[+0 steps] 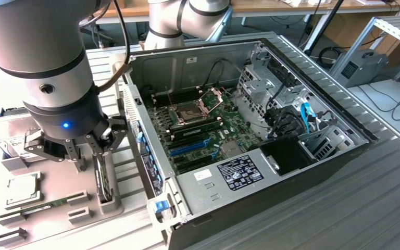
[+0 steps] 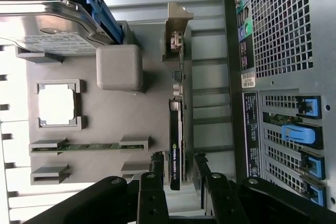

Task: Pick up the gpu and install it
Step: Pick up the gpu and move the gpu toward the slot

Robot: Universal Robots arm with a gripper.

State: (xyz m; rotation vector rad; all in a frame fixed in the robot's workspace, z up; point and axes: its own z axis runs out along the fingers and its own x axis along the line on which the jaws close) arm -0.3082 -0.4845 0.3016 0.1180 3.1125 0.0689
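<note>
The gpu [image 2: 175, 129] is stood on edge in the gray tray [image 2: 105, 114] beside the computer case [image 1: 186, 62] and is straddled by the gripper [image 2: 178, 162], whose fingers are spread apart.

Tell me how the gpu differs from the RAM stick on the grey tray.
The gpu is the longer, thicker card, black-edged with a silver bracket; the RAM stick is a thin green strip. The gpu stands between the fingers of the open gripper; the RAM stick lies clear of them. Both sit on the grey tray, outside the computer case.
</note>
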